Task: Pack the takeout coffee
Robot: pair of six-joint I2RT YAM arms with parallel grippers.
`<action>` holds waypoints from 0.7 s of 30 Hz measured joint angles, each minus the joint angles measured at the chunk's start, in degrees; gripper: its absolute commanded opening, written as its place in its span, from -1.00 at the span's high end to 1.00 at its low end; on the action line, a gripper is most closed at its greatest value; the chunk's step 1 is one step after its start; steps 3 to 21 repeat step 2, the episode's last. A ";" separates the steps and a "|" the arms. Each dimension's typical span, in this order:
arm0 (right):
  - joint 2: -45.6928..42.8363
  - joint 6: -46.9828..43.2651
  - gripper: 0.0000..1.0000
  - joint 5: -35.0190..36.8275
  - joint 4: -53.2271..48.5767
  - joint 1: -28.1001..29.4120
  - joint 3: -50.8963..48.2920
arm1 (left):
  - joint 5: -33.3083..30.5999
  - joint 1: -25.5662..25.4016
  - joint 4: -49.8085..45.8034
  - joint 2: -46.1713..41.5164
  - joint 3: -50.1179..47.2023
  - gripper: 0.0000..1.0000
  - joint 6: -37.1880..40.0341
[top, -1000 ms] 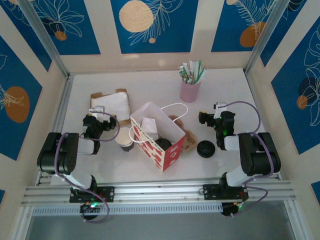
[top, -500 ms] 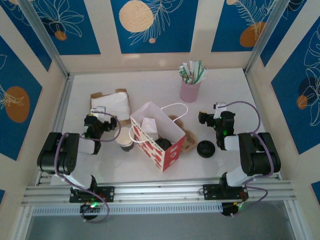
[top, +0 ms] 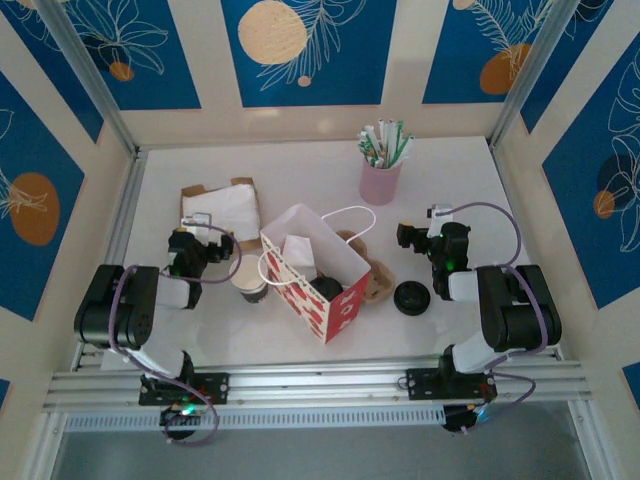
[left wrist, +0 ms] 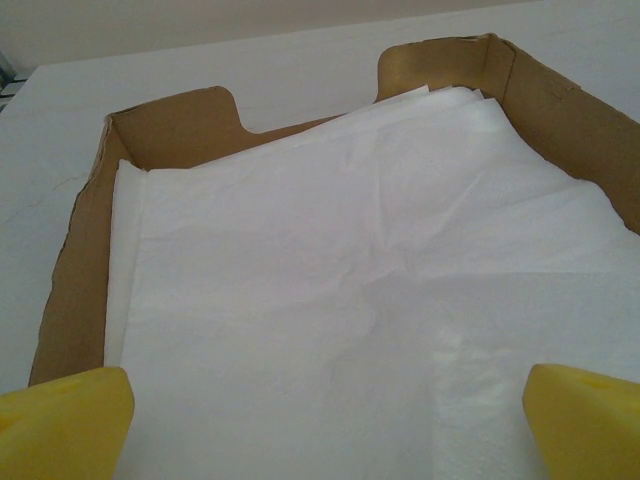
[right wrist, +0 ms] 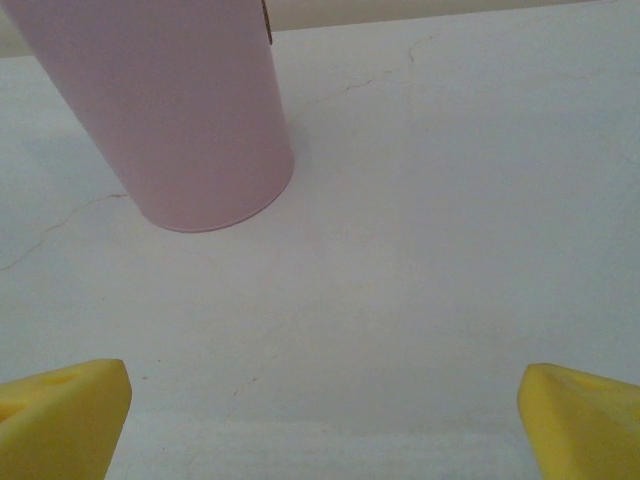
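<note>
The takeout coffee (top: 250,279), a small off-white paper cup, stands upright on the table against the left side of the red and white paper bag (top: 318,283), whose mouth is open. My left gripper (top: 198,238) is just left of the cup and apart from it. It is open, with yellow fingertips (left wrist: 62,422) spread wide over a cardboard tray of white napkins (left wrist: 330,260) and nothing between them. My right gripper (top: 412,237) is open too and rests low over bare table, facing the pink cup (right wrist: 170,110).
The pink cup (top: 381,178) of wrapped straws stands at the back right. A round black lid (top: 411,298) lies near the right arm. A brown cardboard cup carrier (top: 377,281) sits just right of the bag. The napkin tray (top: 190,194) is at the back left.
The left gripper is still at the near edge of the napkin tray. The right arm and the objects have not moved.
</note>
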 measured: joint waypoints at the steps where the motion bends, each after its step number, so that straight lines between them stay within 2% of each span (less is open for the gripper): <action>1: 0.00 0.00 -0.98 -0.33 -0.02 0.00 0.00 | 0.02 0.00 0.00 0.00 0.00 -1.00 0.00; 21: 0.00 0.00 -0.99 -0.70 -0.04 0.00 0.00 | 0.02 0.00 0.00 0.00 0.00 -1.00 0.00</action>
